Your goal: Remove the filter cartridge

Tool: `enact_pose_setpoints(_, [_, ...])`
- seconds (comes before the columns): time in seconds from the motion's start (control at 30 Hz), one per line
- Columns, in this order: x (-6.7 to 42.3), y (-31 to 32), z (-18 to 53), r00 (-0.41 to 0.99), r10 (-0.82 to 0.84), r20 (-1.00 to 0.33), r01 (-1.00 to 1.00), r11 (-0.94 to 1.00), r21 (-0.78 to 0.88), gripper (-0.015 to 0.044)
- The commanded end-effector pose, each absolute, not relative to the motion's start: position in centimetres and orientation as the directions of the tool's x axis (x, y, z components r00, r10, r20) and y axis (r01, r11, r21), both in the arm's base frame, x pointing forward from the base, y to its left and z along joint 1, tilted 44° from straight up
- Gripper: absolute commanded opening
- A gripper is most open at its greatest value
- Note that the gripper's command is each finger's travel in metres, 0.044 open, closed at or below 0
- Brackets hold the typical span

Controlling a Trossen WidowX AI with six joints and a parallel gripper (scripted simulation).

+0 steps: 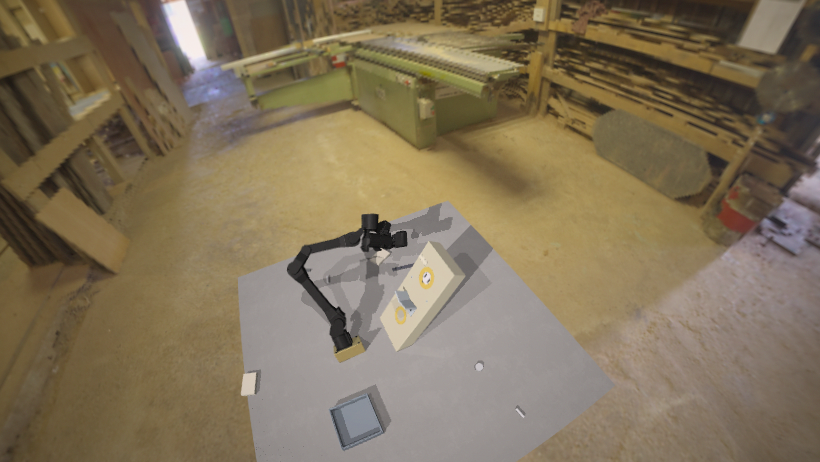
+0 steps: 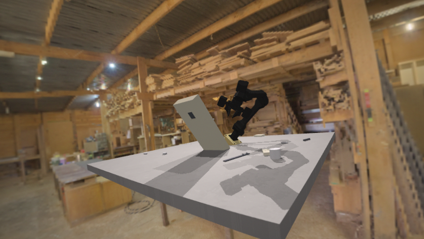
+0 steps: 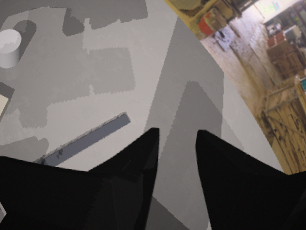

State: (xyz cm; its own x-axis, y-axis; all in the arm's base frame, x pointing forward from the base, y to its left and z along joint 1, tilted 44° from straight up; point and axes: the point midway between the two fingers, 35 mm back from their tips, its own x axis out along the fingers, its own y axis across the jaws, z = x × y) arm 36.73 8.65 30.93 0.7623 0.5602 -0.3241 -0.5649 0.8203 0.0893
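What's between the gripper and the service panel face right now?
Top view: nothing solid. The gripper hangs above the table left of the service panel; below the gap lie a thin dark rod and a small cream block.

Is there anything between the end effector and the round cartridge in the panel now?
Nothing visible does. The end effector, holding nothing, hangs in open air beside the panel's upper end. The grey bracket on the panel face sits below the cartridge, off that line.
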Motion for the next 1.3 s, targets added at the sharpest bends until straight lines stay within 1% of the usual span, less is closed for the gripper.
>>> enact_pose_setpoints(0.0, [37.4,3.4,30.2,0.794,0.485,-0.368,-0.485,0.869,0.099,0.0097])
enact_pose_setpoints(0.23, [36.3,-7.4,28.3,0.83,0.34,-0.443,-0.298,0.94,0.164,0.0097])
enact_pose_setpoints(0.33, [35.6,-9.8,27.4,0.826,0.325,-0.461,-0.252,0.944,0.214,0.0097])
enact_pose_setpoints(0.4, [35.1,-11.1,26.1,0.811,0.341,-0.476,-0.222,0.931,0.288,0.0097])
enact_pose_setpoints(0.53, [33.3,-14.3,22.8,0.783,0.391,-0.483,-0.122,0.859,0.497,0.0097])
enact_pose_setpoints(0.63, [31.2,-17.1,20.3,0.785,0.436,-0.44,-0.015,0.724,0.689,0.0097])
enact_pose_setpoints(0.67, [30.8,-17.6,19.9,0.789,0.442,-0.427,0.004,0.692,0.722,0.0097])
enact_pose_setpoints(0.93, [30.7,-17.7,19.8,0.79,0.444,-0.423,0.01,0.68,0.733,0.0097])
enact_pose_setpoints(1.27, [31.9,-17.2,19.1,0.788,0.444,-0.426,0.011,0.682,0.731,0.0097])
